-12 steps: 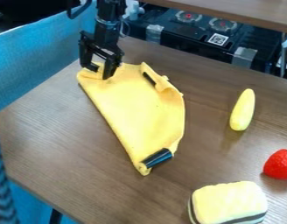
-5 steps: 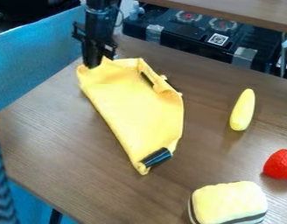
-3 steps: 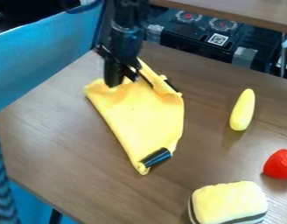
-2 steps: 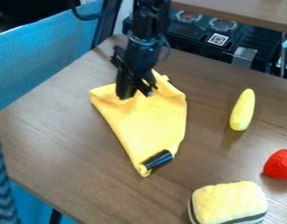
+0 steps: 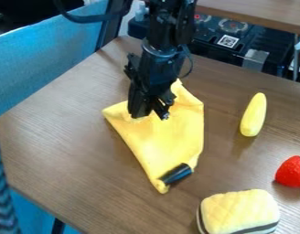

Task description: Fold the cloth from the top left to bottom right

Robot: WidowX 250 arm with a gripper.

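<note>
I see the yellow cloth (image 5: pixel 171 141) lying on the desk (image 5: pixel 61 146) with my tool (image 5: pixel 148 115) at its 11 o'clock part, whether clenched or released I cannot tell, and a dark piece (image 5: pixel 177 173) at its 5 o'clock end.

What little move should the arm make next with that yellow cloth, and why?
Probably carry on toward the lower right, low over the table: the gripper is at the upper part of the yellow cloth, and a good stretch of cloth lies between it and the lower corner, where the dark cylinder sits.
</note>
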